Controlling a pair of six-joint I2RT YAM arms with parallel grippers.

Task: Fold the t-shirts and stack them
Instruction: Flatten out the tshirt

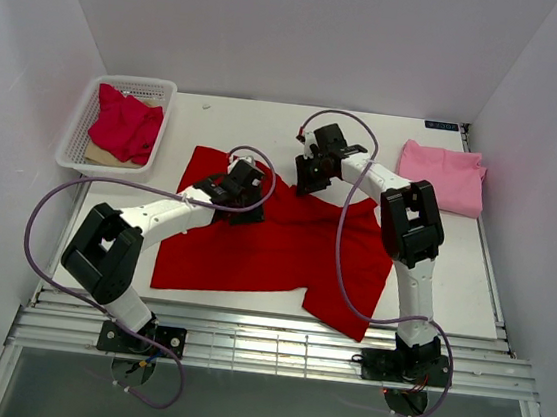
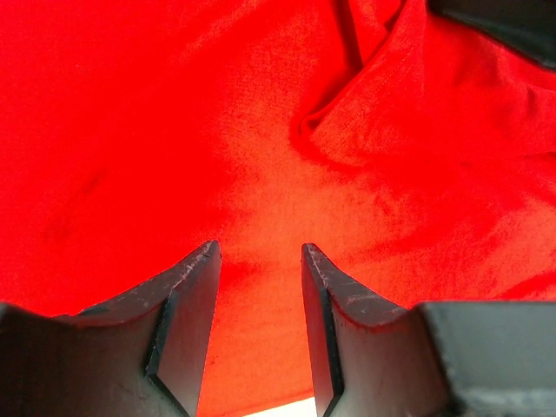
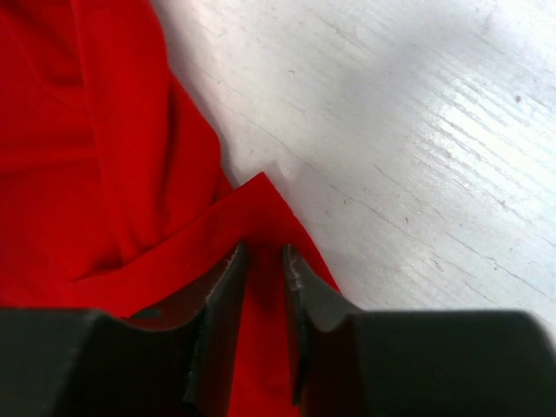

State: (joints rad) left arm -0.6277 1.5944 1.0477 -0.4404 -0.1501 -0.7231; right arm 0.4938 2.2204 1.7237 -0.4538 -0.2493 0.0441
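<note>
Bright red t-shirt (image 1: 264, 247) spread flat mid-table (image 1: 454, 259), long axis left-right; right claw (image 3: 264, 252) at its far edge, jaws narrow astride a cloth corner, grip can't tell; left claw (image 2: 261, 254) jaws apart, empty, over its far-left part.

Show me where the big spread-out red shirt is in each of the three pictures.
Top view: red shirt lies spread across the middle of the table.
Left wrist: red shirt fills almost the whole picture.
Right wrist: red shirt covers the left side.
Shared landmark: the white table, right of the shirt in the right wrist view, a sliver at the bottom in the left.
</note>
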